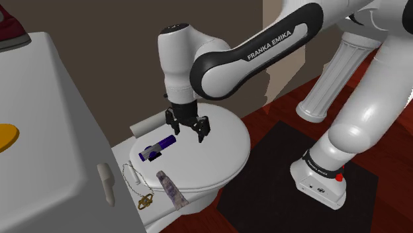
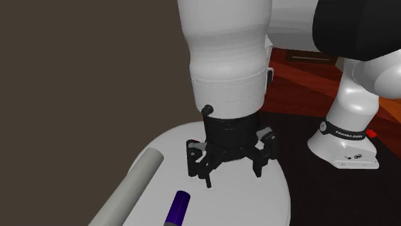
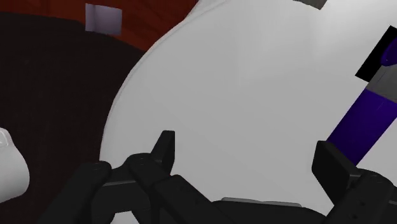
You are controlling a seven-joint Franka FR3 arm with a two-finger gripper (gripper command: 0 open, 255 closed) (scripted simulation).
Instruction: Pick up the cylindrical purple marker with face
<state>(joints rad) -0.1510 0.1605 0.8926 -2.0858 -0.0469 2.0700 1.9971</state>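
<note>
Marker [image 1: 159, 146] lying just at 8 o'clock of wide-open gripper [image 1: 187, 133], shoulder view, long axis running roughly 8-to-2.

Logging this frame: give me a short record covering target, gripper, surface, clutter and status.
target: purple marker, lying flat
surface: white toilet lid
hand: gripper open, empty, over the lid beside the marker, not touching it
clutter: tube, gold chain, grey roll
status: marker not yet grasped
</note>
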